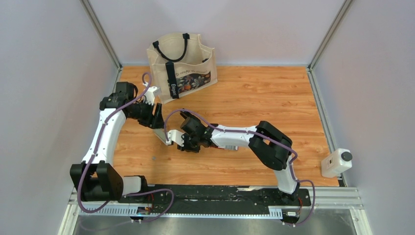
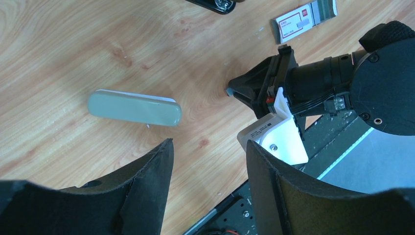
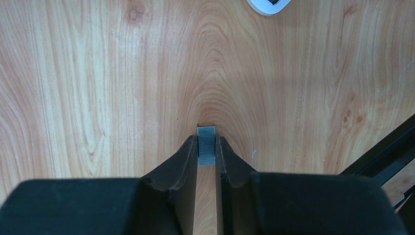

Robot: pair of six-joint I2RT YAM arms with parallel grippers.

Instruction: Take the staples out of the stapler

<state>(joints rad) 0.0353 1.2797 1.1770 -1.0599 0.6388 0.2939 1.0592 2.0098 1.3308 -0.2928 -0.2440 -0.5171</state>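
The left gripper [image 2: 209, 149] is held with its fingers partly open. The right gripper [image 3: 206, 152], seen just ahead of it, is closed, the staples [image 3: 206, 139] pinched between its fingertips.

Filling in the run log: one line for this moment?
right fingers: shut on staples | left fingers: open, empty | stapler: lying on table, ungripped

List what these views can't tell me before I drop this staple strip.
- Inside of the stapler: the left wrist view shows only its closed shell, so whether it is empty is hidden.
- Stapler in the top view: largely covered by the left gripper and right gripper.
- The staples: near end hidden between the right fingers, right wrist view.
- Red-and-white box: print too small, left wrist view.
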